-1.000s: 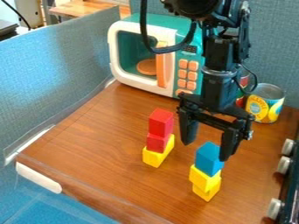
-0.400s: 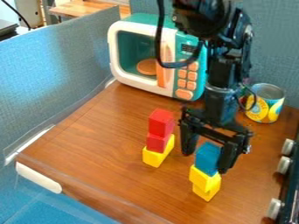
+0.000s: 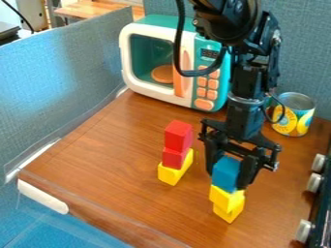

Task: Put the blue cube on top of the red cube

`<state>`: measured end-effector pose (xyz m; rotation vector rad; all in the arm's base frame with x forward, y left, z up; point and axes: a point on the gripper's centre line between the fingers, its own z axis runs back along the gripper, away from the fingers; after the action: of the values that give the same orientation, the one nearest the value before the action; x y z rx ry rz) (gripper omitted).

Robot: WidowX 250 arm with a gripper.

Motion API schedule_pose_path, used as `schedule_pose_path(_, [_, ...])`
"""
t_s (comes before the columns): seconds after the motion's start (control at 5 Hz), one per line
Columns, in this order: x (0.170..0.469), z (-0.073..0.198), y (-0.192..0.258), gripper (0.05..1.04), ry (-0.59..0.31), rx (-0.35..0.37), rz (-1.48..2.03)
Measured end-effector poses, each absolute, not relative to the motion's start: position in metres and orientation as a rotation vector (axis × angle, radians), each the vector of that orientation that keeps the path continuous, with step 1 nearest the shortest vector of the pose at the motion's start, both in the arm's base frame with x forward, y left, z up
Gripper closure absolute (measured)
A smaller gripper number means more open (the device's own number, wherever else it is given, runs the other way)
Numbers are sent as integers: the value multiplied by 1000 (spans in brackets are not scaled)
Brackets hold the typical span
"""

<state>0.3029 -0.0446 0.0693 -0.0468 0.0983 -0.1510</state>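
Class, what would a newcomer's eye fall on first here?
Probably the blue cube, between the black tool's fingers, right above two yellow blocks. Next, the red blocks stacked on a yellow block near the middle. Behind stands the teal-and-white toy microwave.

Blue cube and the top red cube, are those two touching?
Apart. In the camera view, brown counter and part of the tool show between the blue cube and the upper red cube.
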Motion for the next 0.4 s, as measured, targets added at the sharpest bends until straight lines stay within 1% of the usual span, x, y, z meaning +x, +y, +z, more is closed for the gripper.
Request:
schedule_pose_path(0.2, [303, 70, -46, 476, 100, -56, -161])
schedule_pose_path(0.4, [301, 72, -47, 477, 111, -66, -162])
